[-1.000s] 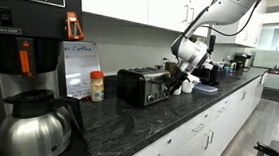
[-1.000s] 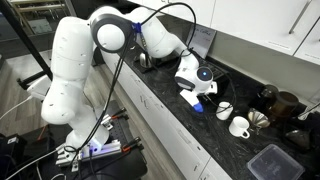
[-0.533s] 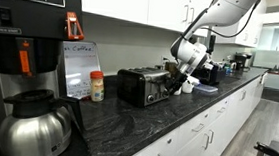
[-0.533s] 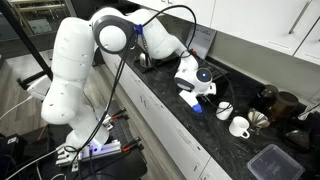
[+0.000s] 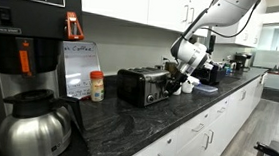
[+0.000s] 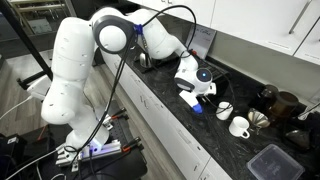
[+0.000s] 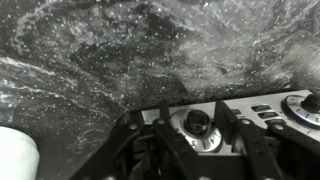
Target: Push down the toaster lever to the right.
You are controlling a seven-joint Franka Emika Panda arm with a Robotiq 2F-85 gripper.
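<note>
The toaster is wide, low and black with a shiny steel face, and stands on the dark counter. My gripper hangs at its right end, pointing at that end. In the wrist view a round dial on the steel face shows between my two dark fingers. My gripper stands part-way closed, the fingers still apart on either side of the dial, and holds nothing I can see. A second dial and small buttons lie further right. No lever shows in the wrist view.
A tall coffee machine with a steel carafe stands on the near counter, with a small bottle and a sign beside the toaster. White mugs and a lidded container sit beyond the gripper.
</note>
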